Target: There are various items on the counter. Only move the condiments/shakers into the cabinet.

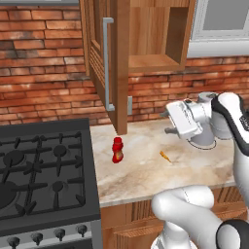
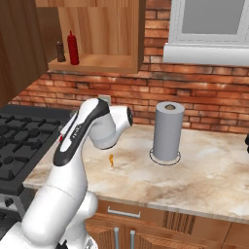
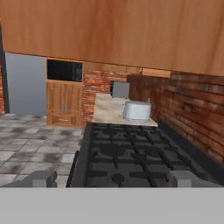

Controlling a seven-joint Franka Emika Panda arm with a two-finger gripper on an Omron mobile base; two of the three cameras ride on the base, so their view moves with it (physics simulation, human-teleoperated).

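A: What stood biggest in the room?

B: The cabinet (image 1: 146, 44), its door swung open with the grey bar handle (image 1: 108, 63) on it, hung over the table (image 1: 146, 170). The black gas stove (image 1: 44, 170) sat at the table's 9 o'clock side.

A: And on the table itself?

B: In the right base view, a grey paper towel roll (image 2: 168, 132) stood upright, at about 3 o'clock from the arm. The curvy red squeeze bottle (image 1: 117, 150) stood upright near the stove edge, below the open door. The tiny orange carrot-like piece (image 1: 165, 156) lay at 3 o'clock from that bottle, apart from it.

A: Anything already inside the cabinet?

B: Yes. On the shelf the slim red cylindrical bottle (image 2: 73, 48) stood upright, with the small dark brown shaker (image 2: 60, 51) just beside it at 9 o'clock.

A: The gripper?

B: The gripper (image 1: 169, 121) hung above the table, at about 2 o'clock from the curvy bottle, pointing toward the stove. The jaws were released; nothing showed between them.
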